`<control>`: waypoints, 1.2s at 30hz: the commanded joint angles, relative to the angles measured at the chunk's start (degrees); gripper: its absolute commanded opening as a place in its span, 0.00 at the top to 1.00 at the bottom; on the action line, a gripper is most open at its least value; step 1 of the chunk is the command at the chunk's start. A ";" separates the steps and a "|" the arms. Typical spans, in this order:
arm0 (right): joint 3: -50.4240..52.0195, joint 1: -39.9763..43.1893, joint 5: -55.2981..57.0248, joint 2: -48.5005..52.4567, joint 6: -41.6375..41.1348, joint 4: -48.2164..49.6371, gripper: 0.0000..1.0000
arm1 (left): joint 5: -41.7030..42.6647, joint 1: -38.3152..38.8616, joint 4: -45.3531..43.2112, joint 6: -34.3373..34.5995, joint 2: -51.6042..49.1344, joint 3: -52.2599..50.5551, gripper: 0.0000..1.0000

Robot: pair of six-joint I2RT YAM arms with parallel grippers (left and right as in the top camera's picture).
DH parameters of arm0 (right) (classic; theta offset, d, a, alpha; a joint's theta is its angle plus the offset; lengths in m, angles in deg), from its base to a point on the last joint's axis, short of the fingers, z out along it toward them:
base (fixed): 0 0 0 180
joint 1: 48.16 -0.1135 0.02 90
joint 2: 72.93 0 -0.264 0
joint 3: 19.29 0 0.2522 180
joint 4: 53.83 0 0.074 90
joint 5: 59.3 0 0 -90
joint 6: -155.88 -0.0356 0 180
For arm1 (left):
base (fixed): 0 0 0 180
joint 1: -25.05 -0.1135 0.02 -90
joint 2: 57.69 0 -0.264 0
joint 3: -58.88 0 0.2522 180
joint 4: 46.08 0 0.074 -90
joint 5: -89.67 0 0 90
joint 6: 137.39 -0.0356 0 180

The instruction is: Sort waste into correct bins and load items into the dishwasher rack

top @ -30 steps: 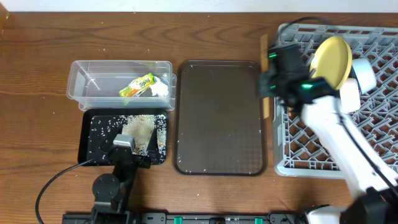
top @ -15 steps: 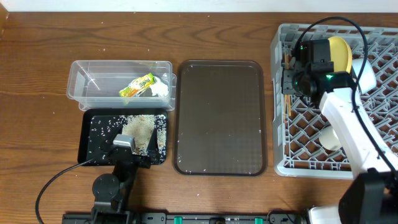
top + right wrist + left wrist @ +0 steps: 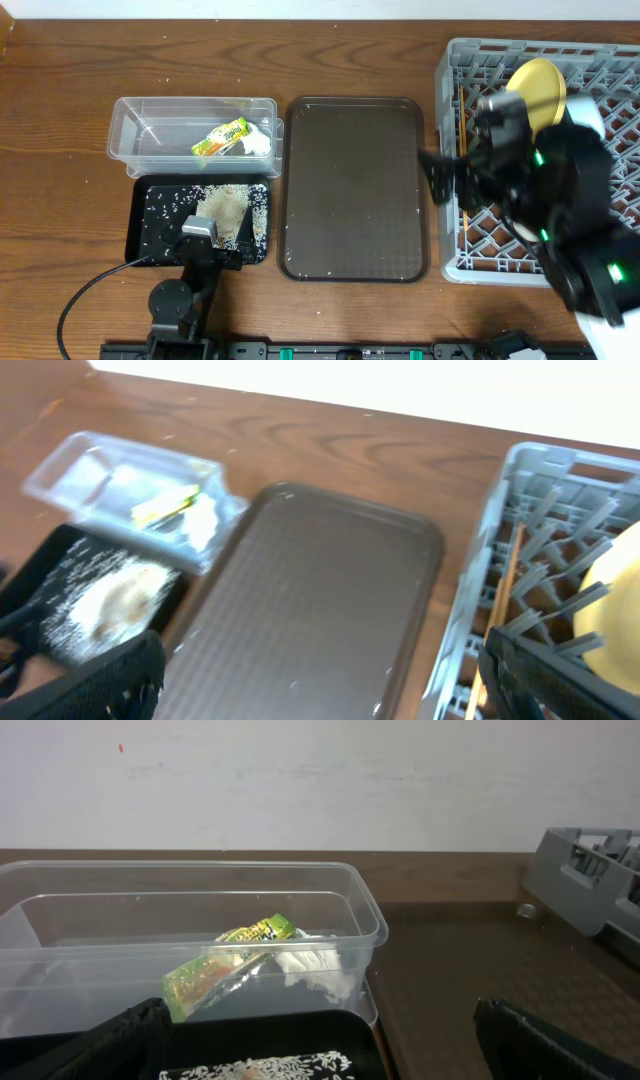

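The grey dishwasher rack (image 3: 452, 262) fills the right side. A pale-yellow plate (image 3: 536, 88) stands in it, and the wooden chopsticks (image 3: 461, 100) lie along its left wall, also seen in the right wrist view as chopsticks (image 3: 505, 595). My right gripper (image 3: 450, 180) hangs open and empty above the rack's left edge, blurred. The clear tub (image 3: 140, 130) holds the snack wrapper (image 3: 220, 137) and the white tissue (image 3: 258, 143). Rice covers the black tray (image 3: 145, 235). My left gripper (image 3: 320, 1055) rests open over that tray's near end.
A large dark brown serving tray (image 3: 352, 188) lies between the bins and the rack, bare but for a few specks. A white cup (image 3: 588, 120) stands beside the plate. My right arm hides much of the rack's middle.
My right gripper carried the chopsticks from beside the rack's left rim into the rack, opened and let them go. It has since drawn back and up. The left arm is still.
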 commanded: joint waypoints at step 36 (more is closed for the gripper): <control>43.58 10.12 -2.23 -49.03 9.40 10.38 0.01 | 0.83 -0.26 1.90 -1.01 0.39 -0.90 0.01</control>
